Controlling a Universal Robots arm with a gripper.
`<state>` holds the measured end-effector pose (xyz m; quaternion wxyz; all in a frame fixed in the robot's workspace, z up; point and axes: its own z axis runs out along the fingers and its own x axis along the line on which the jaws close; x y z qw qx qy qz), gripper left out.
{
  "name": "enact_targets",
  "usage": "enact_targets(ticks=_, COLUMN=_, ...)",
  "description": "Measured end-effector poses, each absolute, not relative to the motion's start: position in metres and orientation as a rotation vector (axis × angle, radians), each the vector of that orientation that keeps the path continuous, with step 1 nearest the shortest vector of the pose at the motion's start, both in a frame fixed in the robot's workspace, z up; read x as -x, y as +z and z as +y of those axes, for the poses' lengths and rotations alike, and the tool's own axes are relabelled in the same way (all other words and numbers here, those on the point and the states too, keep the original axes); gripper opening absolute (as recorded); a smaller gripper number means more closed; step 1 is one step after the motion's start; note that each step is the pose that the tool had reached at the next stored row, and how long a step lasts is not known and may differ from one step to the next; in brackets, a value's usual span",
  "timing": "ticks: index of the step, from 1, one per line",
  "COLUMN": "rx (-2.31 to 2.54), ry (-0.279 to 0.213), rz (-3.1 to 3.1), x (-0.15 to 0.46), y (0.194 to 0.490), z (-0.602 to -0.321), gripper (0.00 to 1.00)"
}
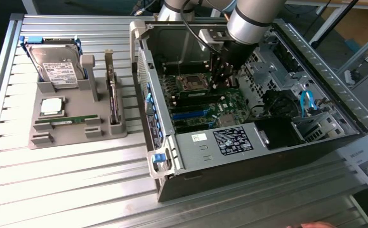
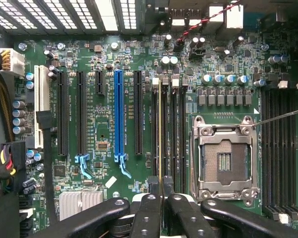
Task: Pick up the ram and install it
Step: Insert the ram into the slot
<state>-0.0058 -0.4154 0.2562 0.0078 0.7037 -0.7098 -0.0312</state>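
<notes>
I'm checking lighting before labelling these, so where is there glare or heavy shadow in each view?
Exterior view: glare washes the ribbed metal table at the exterior view's left, while the computer case interior sits in shadow. Wrist view: bright light blows out through the vent grille; the motherboard is evenly lit, and the ram shows edge-on as a thin pale line in the gripper.

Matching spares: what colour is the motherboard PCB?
The motherboard is green, clearest in the wrist view.

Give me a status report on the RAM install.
End effector shut on the ram, held edge-on. Ram lined up along the memory slots beside the empty CPU socket. Nothing seen blocking them.
</notes>
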Motion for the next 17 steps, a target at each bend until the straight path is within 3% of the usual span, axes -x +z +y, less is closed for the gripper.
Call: enact_targets(ticks=17, rx=-2.2, ry=-0.097, rz=-2.219, x=0.006, y=0.246, z=-0.415, gripper=0.12)
